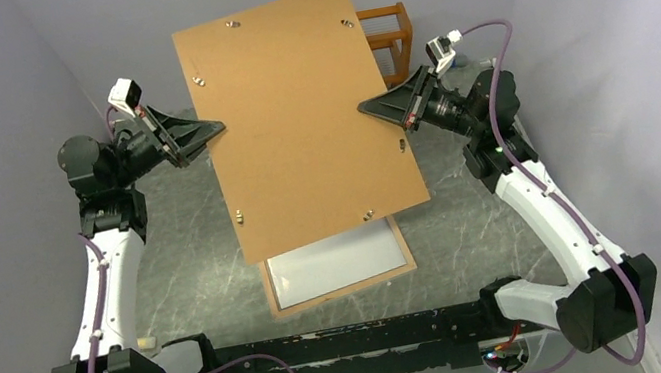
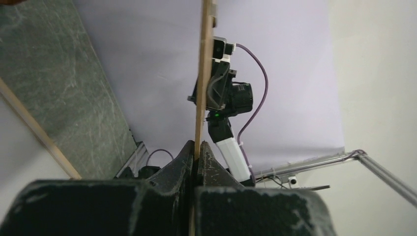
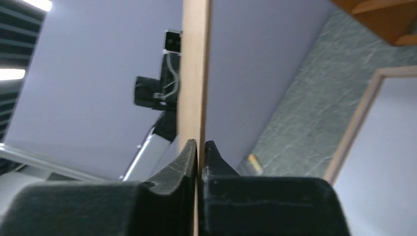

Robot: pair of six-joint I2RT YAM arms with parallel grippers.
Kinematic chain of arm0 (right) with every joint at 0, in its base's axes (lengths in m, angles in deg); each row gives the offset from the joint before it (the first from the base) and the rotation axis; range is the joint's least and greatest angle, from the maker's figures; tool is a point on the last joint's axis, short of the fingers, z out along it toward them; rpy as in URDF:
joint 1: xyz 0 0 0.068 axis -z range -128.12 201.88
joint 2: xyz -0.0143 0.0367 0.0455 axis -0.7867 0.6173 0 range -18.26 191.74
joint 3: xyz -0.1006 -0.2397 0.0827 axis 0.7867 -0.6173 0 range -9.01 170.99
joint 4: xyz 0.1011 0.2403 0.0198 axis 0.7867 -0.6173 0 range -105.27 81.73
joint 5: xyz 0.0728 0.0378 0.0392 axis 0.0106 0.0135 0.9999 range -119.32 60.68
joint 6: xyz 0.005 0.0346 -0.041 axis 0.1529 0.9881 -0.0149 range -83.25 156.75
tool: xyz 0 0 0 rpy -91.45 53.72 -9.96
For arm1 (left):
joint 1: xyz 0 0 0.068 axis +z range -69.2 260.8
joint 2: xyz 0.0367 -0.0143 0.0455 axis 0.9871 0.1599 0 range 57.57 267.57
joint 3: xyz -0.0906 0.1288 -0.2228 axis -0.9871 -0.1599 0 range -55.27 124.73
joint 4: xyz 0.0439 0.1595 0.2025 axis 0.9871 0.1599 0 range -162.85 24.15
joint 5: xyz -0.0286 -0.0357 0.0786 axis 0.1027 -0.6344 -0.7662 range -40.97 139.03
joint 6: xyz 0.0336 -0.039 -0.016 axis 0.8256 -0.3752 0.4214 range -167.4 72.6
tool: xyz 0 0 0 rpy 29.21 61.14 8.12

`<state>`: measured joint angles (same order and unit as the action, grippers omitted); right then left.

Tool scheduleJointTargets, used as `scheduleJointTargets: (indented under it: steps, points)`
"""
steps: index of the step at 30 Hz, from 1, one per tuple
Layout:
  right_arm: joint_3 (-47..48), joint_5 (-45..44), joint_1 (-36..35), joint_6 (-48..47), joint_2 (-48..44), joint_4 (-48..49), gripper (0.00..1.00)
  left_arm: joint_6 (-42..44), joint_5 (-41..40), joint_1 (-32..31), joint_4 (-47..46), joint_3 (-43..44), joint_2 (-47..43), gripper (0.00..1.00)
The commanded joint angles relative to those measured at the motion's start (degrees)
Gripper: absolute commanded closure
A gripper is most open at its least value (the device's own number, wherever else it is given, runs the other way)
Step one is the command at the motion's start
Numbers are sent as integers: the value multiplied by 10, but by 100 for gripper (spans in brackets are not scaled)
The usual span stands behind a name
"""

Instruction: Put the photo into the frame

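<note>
- My left gripper [image 1: 219, 125] is pinched tight on the board's [image 1: 295, 121] left edge, and my right gripper [image 1: 363, 107] is closed on its right edge. Both bite only the margin, so the board could slip or twist out.
- The frame [image 1: 344, 289] lies flat on the table [image 1: 189, 271], only its near part showing under the raised board. If I lower without seeing the rest, the board, though turned about the same way as the frame, may land across the rim.
- The rack [image 1: 387, 35] stands just behind the board's far right corner, and a swing that way would knock it.
- I cannot tell whether the photo is in the frame.
</note>
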<state>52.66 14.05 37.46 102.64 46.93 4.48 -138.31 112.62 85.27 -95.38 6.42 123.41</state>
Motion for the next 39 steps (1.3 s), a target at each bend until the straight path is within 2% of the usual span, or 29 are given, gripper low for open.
scheduleJointTargets:
  steps: [1,2,4,7,8,10,13,15,17,20,24,29,39]
  points:
    - [-30,56,-4,40,-6,102,100,45,16,-6,11,9,-29,92]
    - [-44,54,-3,42,-11,106,100,86,18,-6,57,16,-33,84]
    - [-75,52,-2,53,-23,132,100,192,11,-6,229,38,-35,64]
    - [-114,47,1,70,-43,141,100,318,-11,-5,396,63,-30,29]
    - [-128,43,2,80,-53,145,100,342,-14,-5,428,72,-27,22]
    - [-159,38,1,113,-71,175,100,383,-24,-4,479,90,-16,16]
    - [-199,25,1,138,-94,175,100,443,-91,-3,582,122,2,14]
    - [-230,20,1,138,-103,169,100,486,-166,-2,668,136,15,13]
    - [-259,17,0,140,-107,179,100,508,-238,-2,710,133,20,12]
    - [-289,15,1,133,-109,185,100,522,-305,-2,728,109,18,11]
    - [-313,10,1,97,-103,172,100,516,-313,-2,700,60,16,10]
    - [-330,2,1,44,-60,174,100,498,-299,-2,648,-6,42,15]
    - [-303,-19,1,-56,45,211,100,536,-290,-2,580,-44,192,21]
